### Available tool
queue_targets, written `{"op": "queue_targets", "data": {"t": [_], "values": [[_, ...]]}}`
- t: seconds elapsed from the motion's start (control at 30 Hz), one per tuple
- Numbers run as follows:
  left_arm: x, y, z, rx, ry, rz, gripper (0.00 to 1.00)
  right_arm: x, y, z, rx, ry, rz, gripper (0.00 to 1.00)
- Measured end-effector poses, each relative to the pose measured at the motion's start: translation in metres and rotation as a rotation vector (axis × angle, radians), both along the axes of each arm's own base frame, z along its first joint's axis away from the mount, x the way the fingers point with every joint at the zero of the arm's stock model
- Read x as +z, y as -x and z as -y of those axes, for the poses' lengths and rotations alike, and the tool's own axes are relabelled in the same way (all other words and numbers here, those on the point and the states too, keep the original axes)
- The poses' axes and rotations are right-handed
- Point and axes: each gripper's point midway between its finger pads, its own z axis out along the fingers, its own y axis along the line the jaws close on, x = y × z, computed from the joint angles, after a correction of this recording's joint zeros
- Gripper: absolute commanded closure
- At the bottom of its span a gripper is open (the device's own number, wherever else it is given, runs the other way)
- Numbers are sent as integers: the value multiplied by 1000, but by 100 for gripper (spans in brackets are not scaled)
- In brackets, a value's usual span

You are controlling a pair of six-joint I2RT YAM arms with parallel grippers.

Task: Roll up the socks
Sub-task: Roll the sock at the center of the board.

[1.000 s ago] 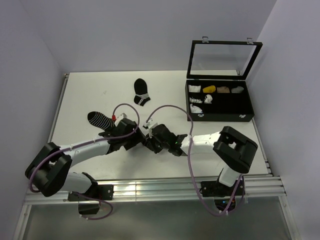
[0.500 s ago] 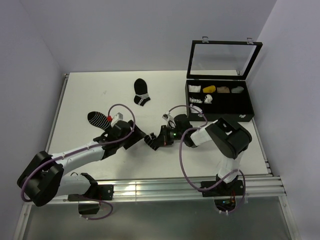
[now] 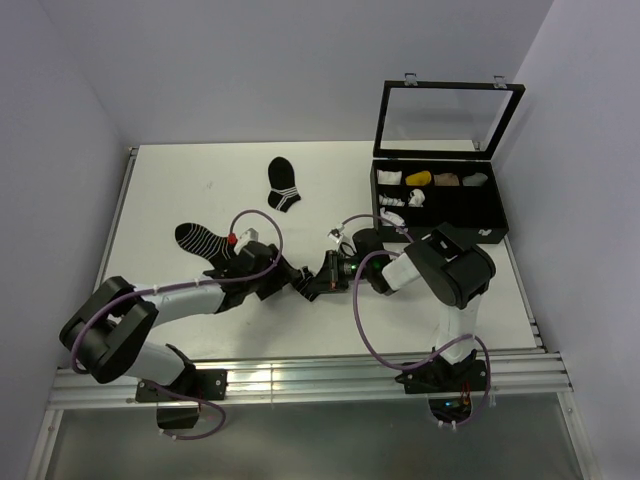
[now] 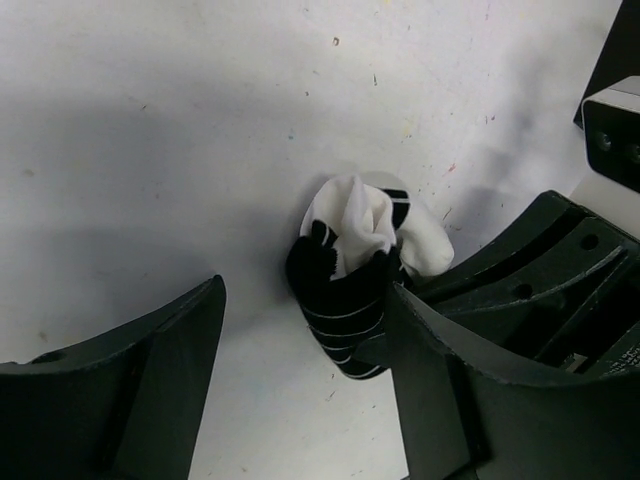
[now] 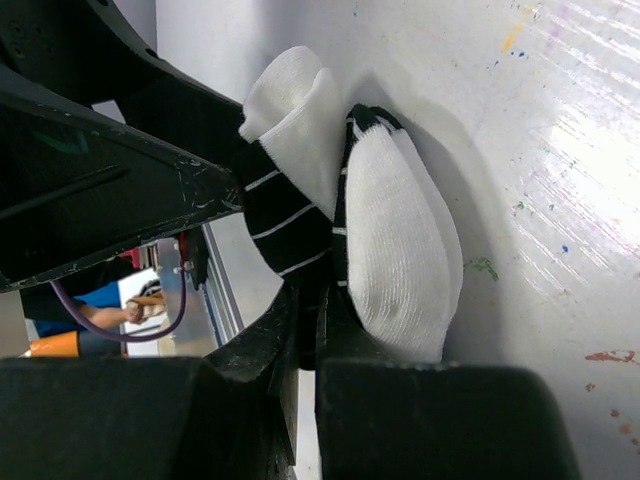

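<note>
The socks point(image 4: 350, 268) are a small bundle on the table, a white sock wrapped with a black white-striped one; they also show in the right wrist view point(image 5: 385, 240). In the top view the bundle point(image 3: 300, 281) is mostly hidden between the two grippers. My right gripper point(image 5: 318, 340) is shut on the bundle's black striped layer, low on the table point(image 3: 311, 284). My left gripper point(image 4: 300, 400) is open, its fingers either side of the bundle, the right finger point(image 4: 435, 380) close against it; it also shows in the top view point(image 3: 285, 270).
An all-black sock with thin white stripes point(image 3: 197, 238) lies behind my left arm. A black sock with white bands point(image 3: 283, 184) lies at the back. An open black compartment box point(image 3: 486, 232) with rolled socks stands at the right.
My right arm has turned, keeping the bundle pinched. My left gripper drew back left, then came right again up to the bundle, jaws open.
</note>
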Motion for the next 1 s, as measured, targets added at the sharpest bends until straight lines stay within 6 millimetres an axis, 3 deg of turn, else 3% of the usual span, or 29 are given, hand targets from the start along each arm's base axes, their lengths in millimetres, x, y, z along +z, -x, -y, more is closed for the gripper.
{"op": "queue_targets", "data": {"t": [0.23,0.4,0.57,0.63,0.73,1.0], "values": [[-4,-6,6,-5,3,2,47,-1,0,0,8,0,-14,100],[-10,-9,11,-9,5,-7,69,-1,-1,0,9,13,-11,100],[-8,-11,17,-21,9,-11,93,2,-4,7,-11,90,58,71],[-8,-11,18,-26,2,-16,99,5,-5,9,-23,140,111,56],[-7,-10,17,-29,-16,-30,99,10,-6,13,-42,236,221,49],[-7,-8,10,-46,-94,-61,99,39,3,4,-63,413,571,49]]}}
